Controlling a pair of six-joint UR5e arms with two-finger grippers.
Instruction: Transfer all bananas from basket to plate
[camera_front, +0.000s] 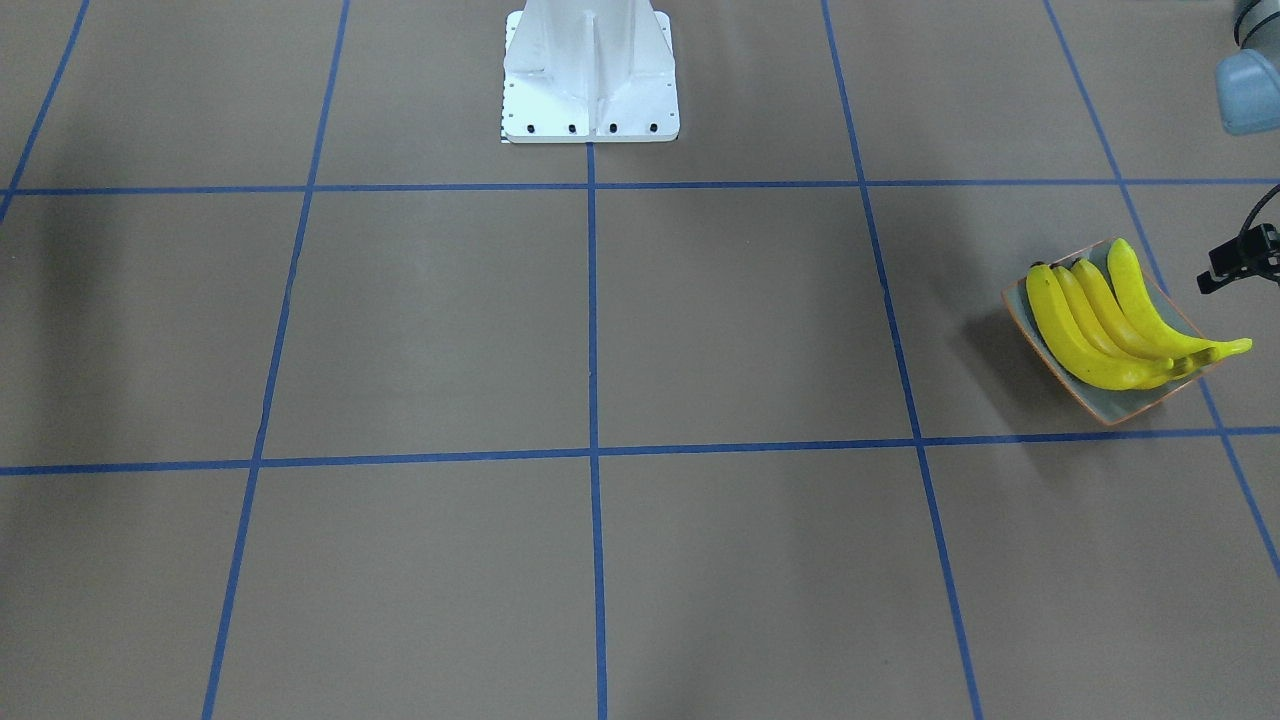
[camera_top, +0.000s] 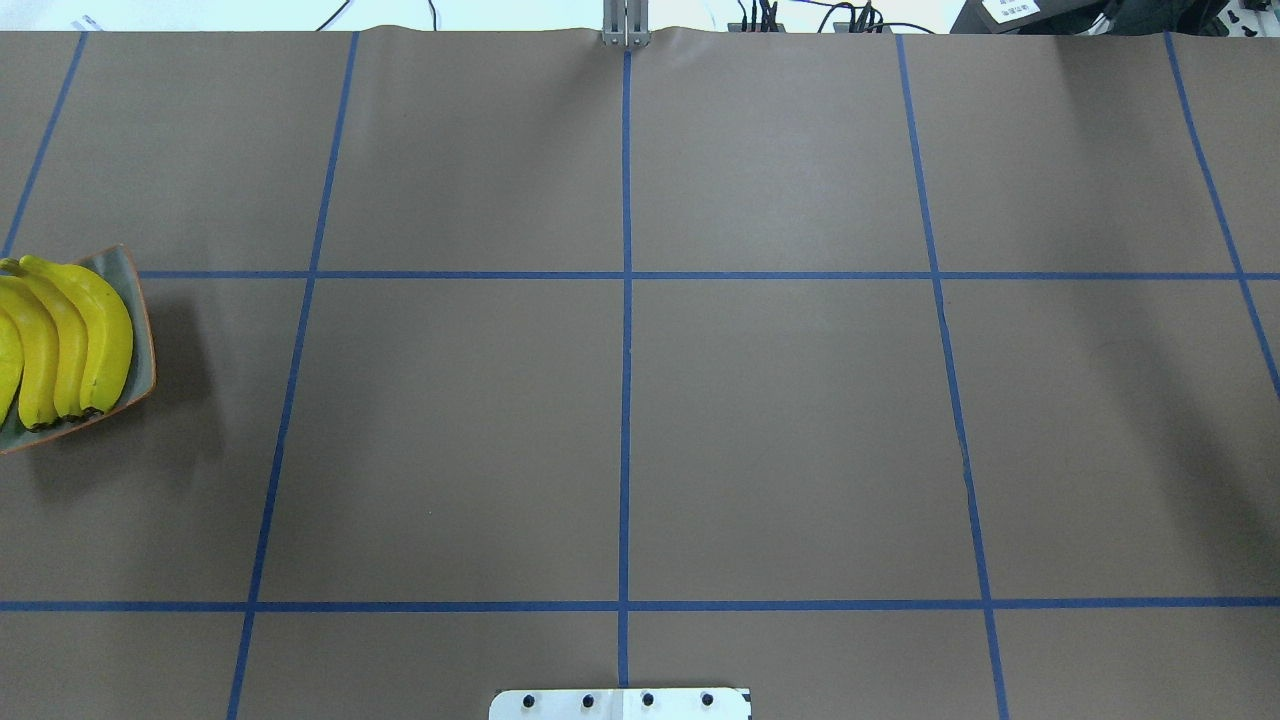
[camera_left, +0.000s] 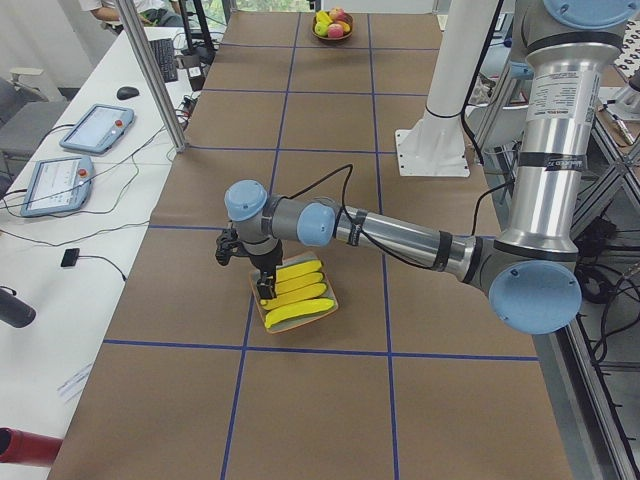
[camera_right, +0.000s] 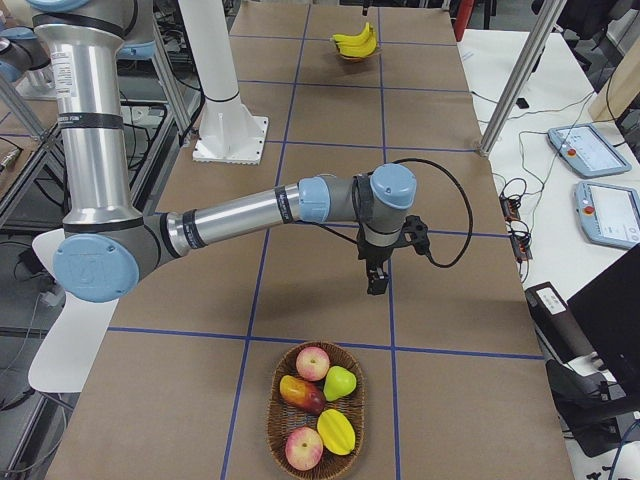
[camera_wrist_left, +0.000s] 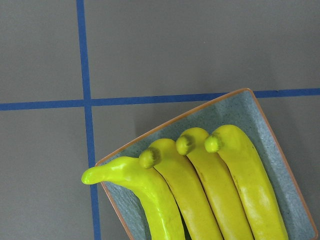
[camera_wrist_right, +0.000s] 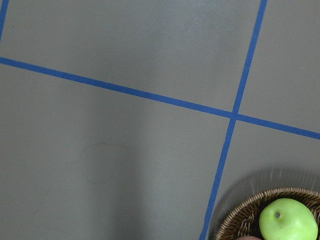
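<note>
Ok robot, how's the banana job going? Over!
Left pincer near the speckled grey-green squarish plate, right pincer near the woven wicker basket; open or shut unclear. All four glossy yellow bananas on plate. Nothing blocking.

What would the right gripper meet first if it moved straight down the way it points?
The right gripper would probably meet the bare table, short of the basket; depth is unclear.

Blue tape lines (camera_top: 625, 400) cross the brown table cover (camera_top: 800, 450), and a green pear (camera_right: 340, 382) lies beside a red apple (camera_right: 313, 362).
</note>
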